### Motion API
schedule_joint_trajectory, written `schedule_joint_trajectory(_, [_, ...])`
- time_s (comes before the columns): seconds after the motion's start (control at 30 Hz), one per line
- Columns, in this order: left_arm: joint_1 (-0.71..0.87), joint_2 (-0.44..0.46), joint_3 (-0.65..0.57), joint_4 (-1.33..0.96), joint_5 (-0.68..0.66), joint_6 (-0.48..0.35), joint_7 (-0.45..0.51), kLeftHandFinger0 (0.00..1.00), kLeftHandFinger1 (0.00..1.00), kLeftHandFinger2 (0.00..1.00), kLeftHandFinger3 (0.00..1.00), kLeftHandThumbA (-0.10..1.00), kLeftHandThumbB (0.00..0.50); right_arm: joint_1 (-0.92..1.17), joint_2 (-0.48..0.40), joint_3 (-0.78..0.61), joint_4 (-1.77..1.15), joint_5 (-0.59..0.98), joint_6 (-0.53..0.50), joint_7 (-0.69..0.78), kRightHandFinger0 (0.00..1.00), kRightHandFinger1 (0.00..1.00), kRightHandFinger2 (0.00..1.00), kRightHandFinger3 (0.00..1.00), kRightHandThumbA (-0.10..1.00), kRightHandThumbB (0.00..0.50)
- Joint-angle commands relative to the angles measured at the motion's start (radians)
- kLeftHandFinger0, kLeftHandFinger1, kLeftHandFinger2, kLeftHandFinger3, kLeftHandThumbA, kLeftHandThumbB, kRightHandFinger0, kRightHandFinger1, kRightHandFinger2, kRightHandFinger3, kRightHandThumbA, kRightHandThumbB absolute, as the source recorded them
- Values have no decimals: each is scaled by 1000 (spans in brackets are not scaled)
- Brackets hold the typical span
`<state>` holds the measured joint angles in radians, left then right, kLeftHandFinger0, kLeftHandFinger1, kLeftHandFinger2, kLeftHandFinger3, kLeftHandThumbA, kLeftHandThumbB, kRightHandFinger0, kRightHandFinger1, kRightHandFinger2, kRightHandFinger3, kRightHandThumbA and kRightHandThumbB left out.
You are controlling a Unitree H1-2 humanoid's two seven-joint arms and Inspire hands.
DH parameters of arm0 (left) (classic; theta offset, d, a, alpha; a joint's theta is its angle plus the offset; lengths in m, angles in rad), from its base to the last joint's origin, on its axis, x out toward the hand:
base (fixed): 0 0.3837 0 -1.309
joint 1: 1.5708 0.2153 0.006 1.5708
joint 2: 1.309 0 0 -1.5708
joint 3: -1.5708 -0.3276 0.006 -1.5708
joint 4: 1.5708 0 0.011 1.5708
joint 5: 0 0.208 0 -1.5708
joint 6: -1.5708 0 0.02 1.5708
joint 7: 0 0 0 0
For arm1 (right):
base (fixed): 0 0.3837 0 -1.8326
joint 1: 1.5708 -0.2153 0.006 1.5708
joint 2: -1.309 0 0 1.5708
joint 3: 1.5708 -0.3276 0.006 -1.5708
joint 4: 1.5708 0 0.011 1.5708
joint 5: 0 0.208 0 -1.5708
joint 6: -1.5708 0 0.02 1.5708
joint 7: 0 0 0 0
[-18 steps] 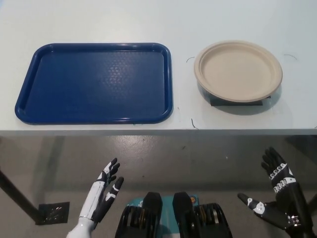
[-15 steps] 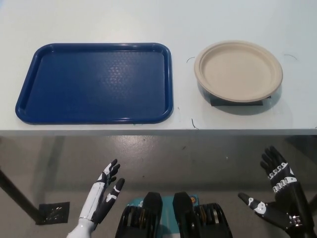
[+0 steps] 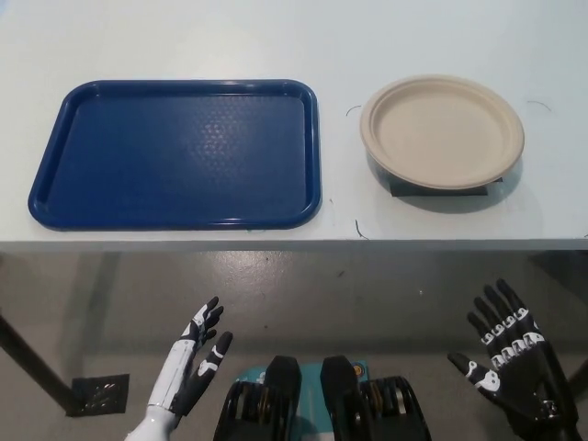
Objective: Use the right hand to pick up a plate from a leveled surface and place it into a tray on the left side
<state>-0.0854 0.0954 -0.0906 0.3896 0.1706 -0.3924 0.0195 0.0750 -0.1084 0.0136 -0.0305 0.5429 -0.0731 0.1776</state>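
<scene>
While the beige paper plate [image 3: 442, 131] sits on the right part of the pale table [image 3: 276, 37], it hides most of a dark flat support [image 3: 439, 188] beneath it, of which only a strip shows along the plate's near edge. The empty blue plastic tray [image 3: 179, 153] lies close by to its left. Below the table's edge, the black right hand [image 3: 505, 366] is splayed and holds nothing, its wrist cut off at the corner, and the white left hand [image 3: 193, 362] rests at lower left, fingers apart and empty.
</scene>
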Motion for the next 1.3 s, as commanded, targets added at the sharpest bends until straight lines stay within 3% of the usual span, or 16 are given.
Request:
schedule_joint_trajectory(0.0, [-16, 9, -2, -28, 33, -78, 41, 1000, 1000, 1000, 1000, 878, 87, -89, 33, -92, -96, 756, 412, 35, 1000, 1000, 1000, 1000, 1000, 406])
schedule_joint_trajectory(0.6, [-9, 11, -1, -29, 49, -78, 40, 1000, 1000, 1000, 1000, 884, 108, -205, 62, -165, -20, 812, 467, -4, 1000, 1000, 1000, 1000, 1000, 419])
schedule_joint_trajectory(1.27, [-10, 11, -1, -29, 50, -78, 40, 1000, 1000, 1000, 1000, 874, 114, -311, 107, -277, 127, 750, 526, -10, 1000, 1000, 1000, 1000, 1000, 404])
